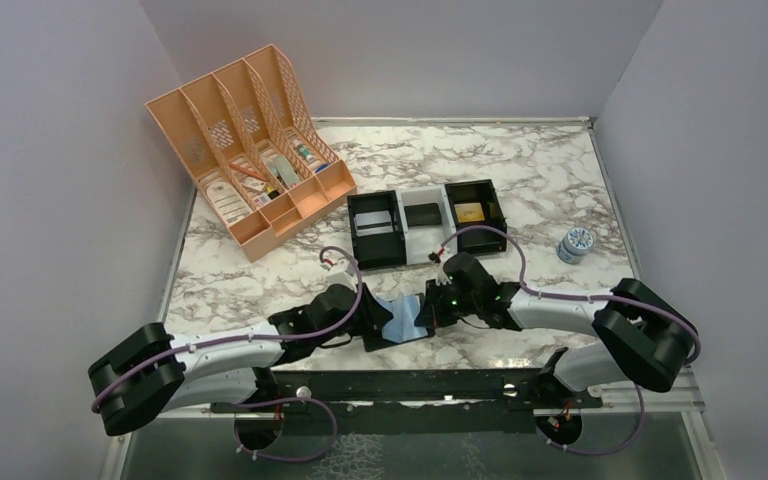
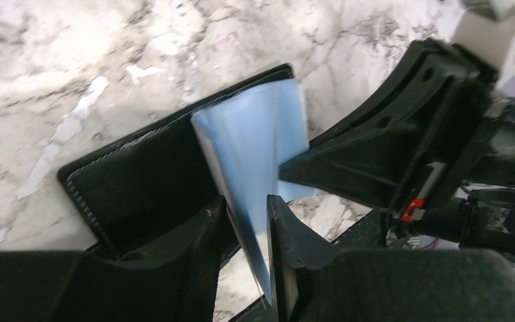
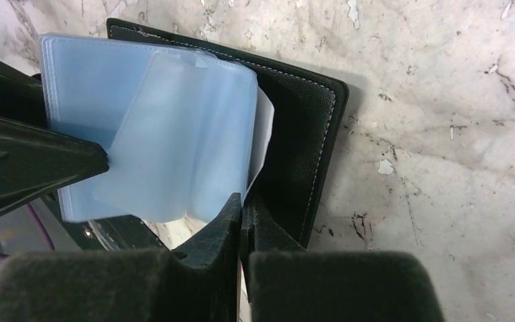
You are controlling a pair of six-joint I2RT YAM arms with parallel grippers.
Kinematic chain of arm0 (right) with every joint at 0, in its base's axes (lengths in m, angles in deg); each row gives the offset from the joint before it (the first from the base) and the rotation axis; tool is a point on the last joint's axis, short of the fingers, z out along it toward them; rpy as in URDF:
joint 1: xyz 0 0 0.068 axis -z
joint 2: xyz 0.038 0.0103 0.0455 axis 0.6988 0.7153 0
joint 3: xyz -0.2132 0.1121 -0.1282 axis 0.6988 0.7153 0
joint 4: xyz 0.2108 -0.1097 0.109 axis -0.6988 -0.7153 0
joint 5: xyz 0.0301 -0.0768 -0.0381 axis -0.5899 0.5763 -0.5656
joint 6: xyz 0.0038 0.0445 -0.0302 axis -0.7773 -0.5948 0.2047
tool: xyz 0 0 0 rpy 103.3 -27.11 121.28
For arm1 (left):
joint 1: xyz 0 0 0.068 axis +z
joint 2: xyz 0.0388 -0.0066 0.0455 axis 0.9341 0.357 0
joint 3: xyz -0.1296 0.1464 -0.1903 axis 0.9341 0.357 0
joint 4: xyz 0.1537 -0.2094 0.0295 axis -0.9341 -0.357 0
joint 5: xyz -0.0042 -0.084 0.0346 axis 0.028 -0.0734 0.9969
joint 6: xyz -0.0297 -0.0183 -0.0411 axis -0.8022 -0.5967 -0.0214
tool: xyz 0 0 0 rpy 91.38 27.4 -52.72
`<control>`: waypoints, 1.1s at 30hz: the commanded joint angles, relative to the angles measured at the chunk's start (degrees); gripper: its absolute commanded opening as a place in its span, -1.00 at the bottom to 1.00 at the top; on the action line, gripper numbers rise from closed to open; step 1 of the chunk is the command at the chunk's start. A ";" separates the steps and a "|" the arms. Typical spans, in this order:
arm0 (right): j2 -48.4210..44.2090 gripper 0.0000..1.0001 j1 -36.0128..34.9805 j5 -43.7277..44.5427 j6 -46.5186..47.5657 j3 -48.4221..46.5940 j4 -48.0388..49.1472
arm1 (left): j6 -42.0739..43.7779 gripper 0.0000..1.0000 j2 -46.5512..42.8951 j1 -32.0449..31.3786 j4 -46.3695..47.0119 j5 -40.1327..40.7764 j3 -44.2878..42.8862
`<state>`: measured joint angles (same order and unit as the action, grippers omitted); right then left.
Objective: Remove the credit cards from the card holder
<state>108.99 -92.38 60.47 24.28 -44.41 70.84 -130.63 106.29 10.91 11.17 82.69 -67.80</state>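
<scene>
On the table [image 1: 540,170], left hand [image 2: 245,215] is closing on, and right hand [image 3: 243,208] pinches, pale-blue sleeves [image 3: 161,134] of the open black card holder [image 3: 302,134].

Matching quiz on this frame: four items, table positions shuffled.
Items:
1. card holder
2. peach file organiser
3. three-compartment tray
4. small round tin

Places:
A. far left corner
B. right side, near the wall
C. front centre, lying open
D. mid-table, just beyond the card holder

Pairs: 1-C, 2-A, 3-D, 4-B
</scene>
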 commanded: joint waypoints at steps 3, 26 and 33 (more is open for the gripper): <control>-2.16 -0.98 -0.64 -0.59 0.31 1.31 -4.41 | 0.54 -0.49 3.90 -0.40 0.62 0.86 -3.59; -9.16 -0.94 -0.64 3.05 0.92 -0.79 -7.81 | 4.46 -1.00 29.43 -14.17 -38.75 21.60 -31.60; -9.57 -0.73 -0.47 7.62 -0.02 -0.97 -10.49 | 5.37 -0.45 18.92 -14.25 -33.41 20.71 -25.71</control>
<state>100.61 -92.40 63.77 25.26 -44.56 60.87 -125.51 131.93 -2.83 -23.14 104.05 -97.18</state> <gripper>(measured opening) 0.092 0.130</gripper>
